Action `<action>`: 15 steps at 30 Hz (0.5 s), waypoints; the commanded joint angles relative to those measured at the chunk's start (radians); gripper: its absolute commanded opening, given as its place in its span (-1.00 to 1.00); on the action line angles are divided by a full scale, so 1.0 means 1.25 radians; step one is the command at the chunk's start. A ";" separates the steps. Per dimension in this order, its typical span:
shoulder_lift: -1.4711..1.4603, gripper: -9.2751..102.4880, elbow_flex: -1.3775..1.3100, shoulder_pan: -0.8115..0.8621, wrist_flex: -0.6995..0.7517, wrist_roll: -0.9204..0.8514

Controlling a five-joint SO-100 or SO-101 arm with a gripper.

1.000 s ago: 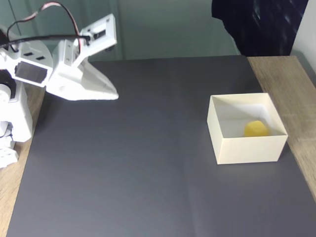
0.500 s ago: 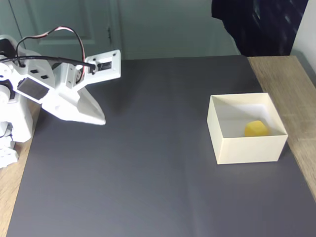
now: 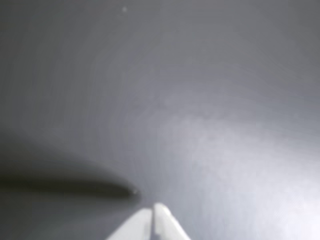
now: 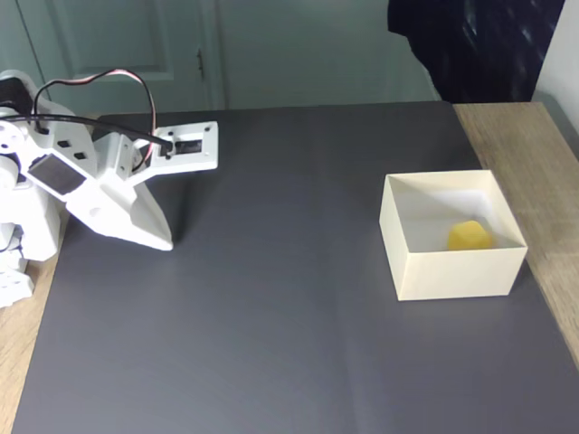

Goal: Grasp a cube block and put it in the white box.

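While the gripper (image 4: 165, 242) pointed down at the matte mat (image 4: 271, 316), fingers together and empty, the cube block (image 4: 469, 236) sat in the white box (image 4: 457, 271).

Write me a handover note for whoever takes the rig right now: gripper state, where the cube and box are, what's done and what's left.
Gripper: shut and empty, tips low over the dark grey mat at the fixed view's left; the wrist view shows the closed fingertips over bare mat.
Small yellow cube block: resting inside the square cream-white box, near its right wall.
Box: on the mat's right side, upright.
Done: cube is in the box.
Left: nothing for the cube; park the arm if needed.
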 commanded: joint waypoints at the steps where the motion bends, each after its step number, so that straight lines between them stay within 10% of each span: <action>1: 0.005 -0.84 -0.004 0.006 0.018 -0.010; 15: 0.005 -0.84 -0.004 -0.011 0.113 -0.069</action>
